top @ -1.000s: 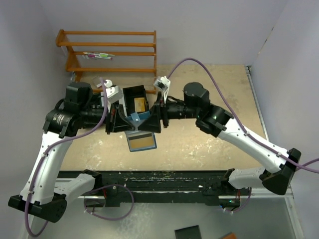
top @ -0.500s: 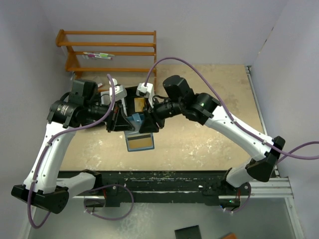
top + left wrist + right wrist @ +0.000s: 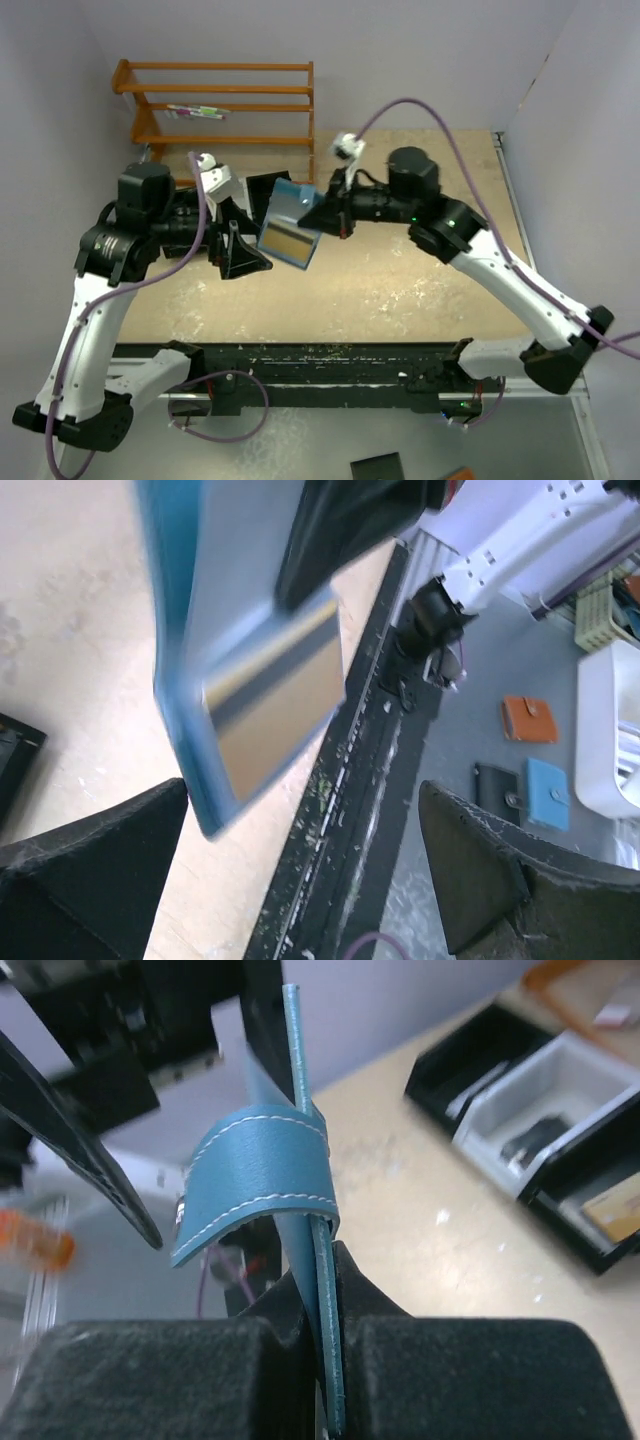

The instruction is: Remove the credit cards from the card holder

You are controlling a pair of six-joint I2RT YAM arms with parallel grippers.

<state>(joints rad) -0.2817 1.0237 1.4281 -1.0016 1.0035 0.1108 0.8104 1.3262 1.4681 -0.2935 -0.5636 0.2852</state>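
The right gripper [image 3: 325, 212] is clamped on one edge of the blue card holder [image 3: 285, 225] and holds it in the air above the table [image 3: 420, 290], between the two arms, with its inner side turned toward the left arm. The left gripper [image 3: 240, 228] sits just beside it with its fingers spread wide and nothing between them. A gold-tan card [image 3: 290, 243] with a dark stripe shows in the holder's pocket, so at least that one is not yet out. In the right wrist view, a second card [image 3: 615, 1210] of the same colour seems to lie in one black compartment of the tray [image 3: 560, 1090] on the table, which suggests the job is partly done. I cannot tell whether more cards are tucked deeper in the pockets. What looks left is for the open gripper to pinch the showing card and draw it free. No brand, label or lettering can be read on the holder, the cards or the tray.
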